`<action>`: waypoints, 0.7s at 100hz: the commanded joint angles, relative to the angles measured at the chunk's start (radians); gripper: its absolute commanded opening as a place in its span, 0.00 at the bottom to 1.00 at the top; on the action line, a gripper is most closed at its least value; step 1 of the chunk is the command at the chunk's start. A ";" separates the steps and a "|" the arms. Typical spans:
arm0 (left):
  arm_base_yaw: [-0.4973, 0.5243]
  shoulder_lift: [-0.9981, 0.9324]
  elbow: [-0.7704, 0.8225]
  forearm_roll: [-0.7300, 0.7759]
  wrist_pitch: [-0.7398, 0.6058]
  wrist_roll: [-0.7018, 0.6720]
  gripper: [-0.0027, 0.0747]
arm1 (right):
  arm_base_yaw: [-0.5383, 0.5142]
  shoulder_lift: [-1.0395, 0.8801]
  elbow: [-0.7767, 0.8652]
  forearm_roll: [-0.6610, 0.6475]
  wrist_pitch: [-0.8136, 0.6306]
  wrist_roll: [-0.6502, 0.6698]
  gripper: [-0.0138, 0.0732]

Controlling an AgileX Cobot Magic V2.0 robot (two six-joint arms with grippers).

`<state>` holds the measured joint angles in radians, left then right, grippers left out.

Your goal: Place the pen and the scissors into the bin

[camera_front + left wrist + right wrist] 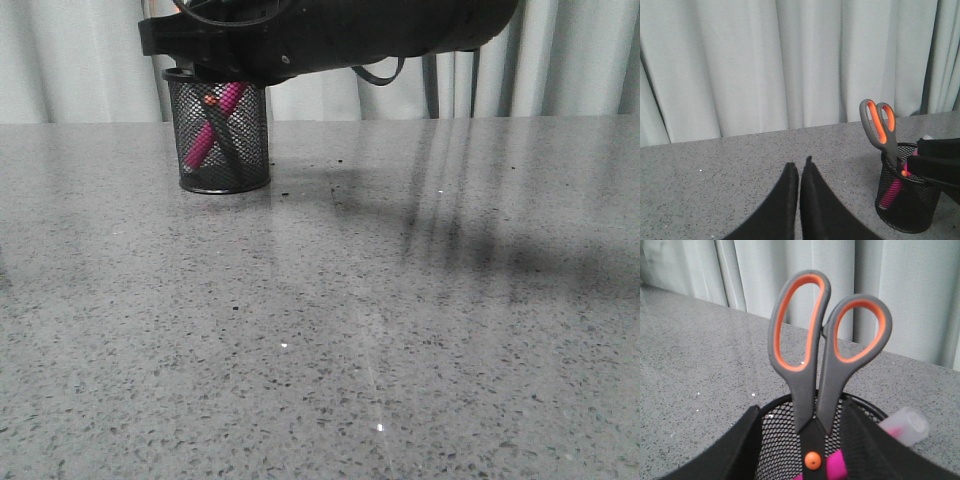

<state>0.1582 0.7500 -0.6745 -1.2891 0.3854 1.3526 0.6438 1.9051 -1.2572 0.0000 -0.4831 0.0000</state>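
Note:
The bin (217, 140) stands at the far left of the table. The pen (215, 125) leans inside it, and its whitish cap (907, 425) pokes over the rim. The scissors (815, 365) stand blades down in the bin (777, 435), with the handles sticking up above the rim. My right gripper (802, 407) is open just above the bin, with one finger on each side of the scissors and a gap to each. My left gripper (801, 161) is shut and empty, well above the table beside the bin (907, 210). The scissors (880, 127) and the pen (890, 192) also show in the left wrist view.
The right arm (330, 30) reaches across the top of the front view over the bin. A grey speckled table (350, 330) stretches toward me. Pale curtains (790, 65) hang behind its far edge.

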 commanded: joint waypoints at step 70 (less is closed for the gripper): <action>0.001 -0.006 -0.014 0.013 -0.034 -0.007 0.01 | -0.273 -0.697 0.099 -0.075 0.320 -0.027 0.08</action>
<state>0.1582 0.7500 -0.6706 -1.2549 0.3724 1.3526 0.4092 1.3257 -1.1946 -0.0299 -0.1219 -0.0126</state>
